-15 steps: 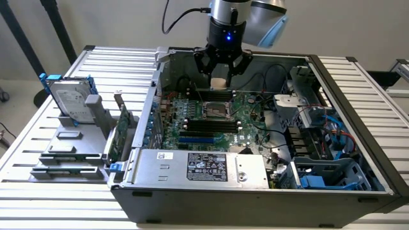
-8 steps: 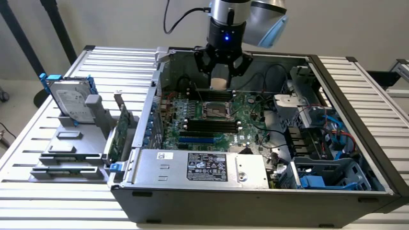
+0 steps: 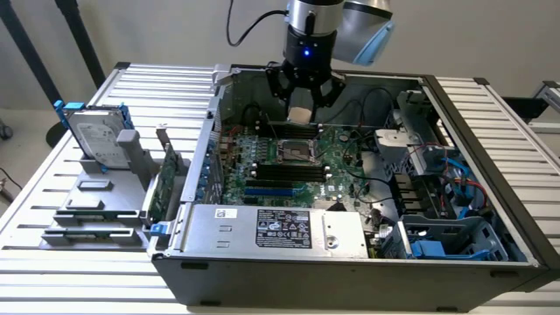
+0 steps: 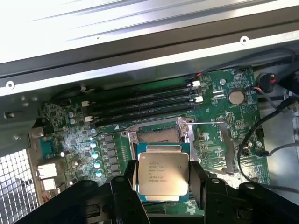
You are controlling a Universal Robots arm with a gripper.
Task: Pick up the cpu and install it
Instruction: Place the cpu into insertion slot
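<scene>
Hanging in the upper middle of the exterior frame, the end effector [image 3: 305,108] is clamped on the cpu [image 3: 300,115], which shows as a small pale square between dark fingers. It sits above the open computer case [image 3: 490,216] on the slatted desk [image 3: 52,197]. The socket [image 3: 296,152] lies lower in the frame at the centre of the motherboard [image 3: 337,147], clearly apart from the chip. From this angle the chip looks tilted rather than level. If it met the socket that way, one edge would likely land first.

In the wrist view, the cpu [image 4: 162,173] is pinched by two opposite edges between the black fingers [image 4: 127,184], with its printed metal lid facing the camera. The socket [image 4: 158,135] is just beyond it, frame open, beside the memory slots [image 4: 145,105]. The hold is narrow, so a slip or a twist seems possible. Poor squaring with the socket could bend contacts or leave the chip riding on the frame. Whether its corner marks match cannot be told.
</scene>
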